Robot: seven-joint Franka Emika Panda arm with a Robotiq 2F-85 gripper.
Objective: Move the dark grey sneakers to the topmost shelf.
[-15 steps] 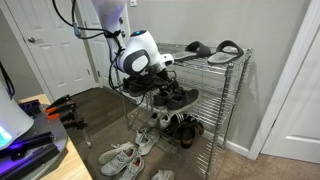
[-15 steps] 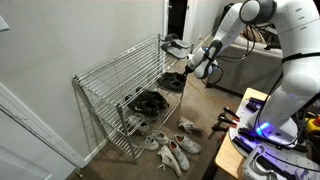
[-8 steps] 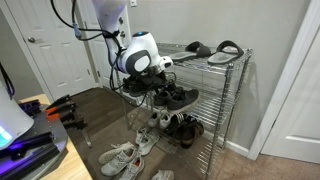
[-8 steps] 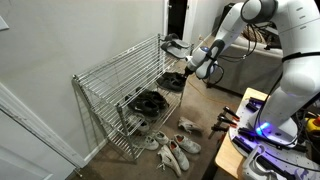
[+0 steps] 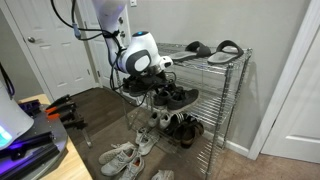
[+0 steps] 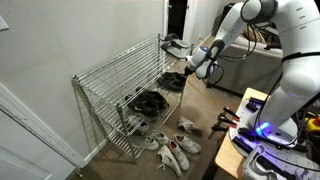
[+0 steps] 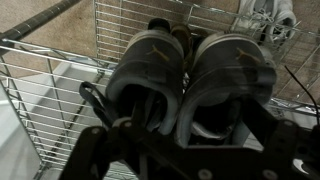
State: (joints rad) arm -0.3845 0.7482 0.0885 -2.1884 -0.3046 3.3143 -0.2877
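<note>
Exterior views are both showing the chrome wire rack (image 5: 228, 105), with one end of its topmost shelf (image 6: 120, 68) being occupied by grey slippers (image 5: 203, 48). The dark grey sneakers (image 7: 160, 75) are being seen in the wrist view side by side, heels toward the camera, at the arm-side edge of the middle shelf. The jaws are being shown at the shoe collars; they are open, not clenched. On a lift, toes could be snagged under the upper edge wire, or one shoe dropped by a shallow pinch.
</note>
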